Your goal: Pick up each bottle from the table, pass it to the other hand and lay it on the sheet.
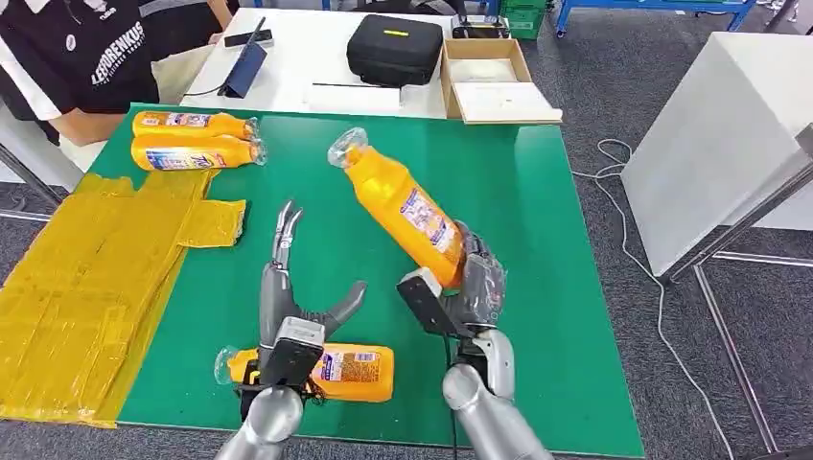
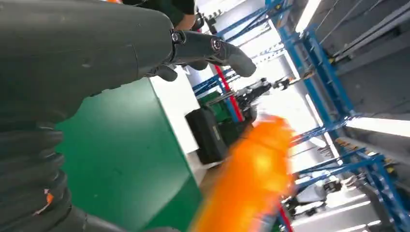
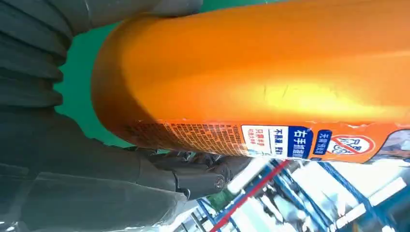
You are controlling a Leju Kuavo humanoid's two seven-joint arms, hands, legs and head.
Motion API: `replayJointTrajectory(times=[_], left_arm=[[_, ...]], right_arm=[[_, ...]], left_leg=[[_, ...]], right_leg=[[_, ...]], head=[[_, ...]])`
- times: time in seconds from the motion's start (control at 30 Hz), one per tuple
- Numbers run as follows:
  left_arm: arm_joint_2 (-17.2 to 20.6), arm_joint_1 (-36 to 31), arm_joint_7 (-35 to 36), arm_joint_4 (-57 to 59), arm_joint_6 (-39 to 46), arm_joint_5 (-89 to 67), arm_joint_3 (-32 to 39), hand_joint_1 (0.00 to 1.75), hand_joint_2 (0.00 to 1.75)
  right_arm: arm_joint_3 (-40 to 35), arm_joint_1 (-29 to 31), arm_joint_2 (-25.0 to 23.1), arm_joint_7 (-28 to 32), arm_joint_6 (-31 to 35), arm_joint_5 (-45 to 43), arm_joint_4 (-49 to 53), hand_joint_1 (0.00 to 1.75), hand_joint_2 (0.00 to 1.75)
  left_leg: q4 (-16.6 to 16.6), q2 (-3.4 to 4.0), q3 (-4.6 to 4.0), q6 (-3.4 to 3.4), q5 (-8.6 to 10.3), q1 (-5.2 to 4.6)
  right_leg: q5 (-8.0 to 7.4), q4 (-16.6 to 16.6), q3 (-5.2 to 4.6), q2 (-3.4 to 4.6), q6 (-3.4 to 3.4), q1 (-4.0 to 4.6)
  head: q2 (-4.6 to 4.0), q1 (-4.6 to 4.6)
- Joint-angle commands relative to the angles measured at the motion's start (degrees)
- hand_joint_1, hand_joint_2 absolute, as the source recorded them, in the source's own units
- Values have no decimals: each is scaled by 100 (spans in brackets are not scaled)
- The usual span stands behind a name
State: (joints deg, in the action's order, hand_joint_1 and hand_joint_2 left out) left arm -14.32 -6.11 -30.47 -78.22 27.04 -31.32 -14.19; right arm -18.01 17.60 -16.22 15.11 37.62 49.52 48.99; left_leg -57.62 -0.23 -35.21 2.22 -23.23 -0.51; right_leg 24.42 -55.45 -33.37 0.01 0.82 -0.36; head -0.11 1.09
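Raised orange bottle (image 1: 410, 213): tilted, base gripped. Near bottle (image 1: 331, 372): flat on tabletop (image 1: 537, 240). Far bottles (image 1: 197, 140): side by side beside yellow sheet (image 1: 86, 278).

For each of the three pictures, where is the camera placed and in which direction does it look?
Head view: high on the body, looking forward and down at the green table; both arms show, open left hand, right hand holding a bottle.
Left wrist view: behind the left hand, looking across the table to blue racks.
Right wrist view: behind the right hand, close on the bottle.
All three views share that bottle.
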Motion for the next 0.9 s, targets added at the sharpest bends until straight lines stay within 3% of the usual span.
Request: replayJointTrajectory(times=[0.03,0.3,0.67,0.8,0.9], left_arm=[[-50,-416,130,825,211,-303,31,0,175],[-1,-543,315,1110,-62,-377,78,0,175],[47,-662,319,1316,-202,-370,-49,0,175],[64,-812,592,1586,-1747,656,-189,0,175],[86,-900,673,1682,-2395,1191,-171,0,175]], right_arm=[[394,-573,251,286,195,-602,1281,173,175],[-283,-738,464,728,-245,-1299,1722,175,175],[-514,-627,494,818,-453,-1185,1541,173,175],[-872,-363,359,984,-681,-1110,1016,171,175],[-1097,-169,330,1058,-719,-1099,669,171,175]], left_leg=[[2,-19,6,-12,0,2],[3,-10,15,-15,-4,2],[2,1,17,-16,-6,4],[3,3,9,-11,-2,3],[5,14,19,-19,-5,3]], right_leg=[[6,2,12,-20,-2,1],[7,2,16,-12,-3,0],[5,2,17,-1,-3,1],[0,2,9,2,-3,1],[1,2,15,11,-5,1]], head=[[0,0],[0,0],[0,0],[0,0],[0,0]])
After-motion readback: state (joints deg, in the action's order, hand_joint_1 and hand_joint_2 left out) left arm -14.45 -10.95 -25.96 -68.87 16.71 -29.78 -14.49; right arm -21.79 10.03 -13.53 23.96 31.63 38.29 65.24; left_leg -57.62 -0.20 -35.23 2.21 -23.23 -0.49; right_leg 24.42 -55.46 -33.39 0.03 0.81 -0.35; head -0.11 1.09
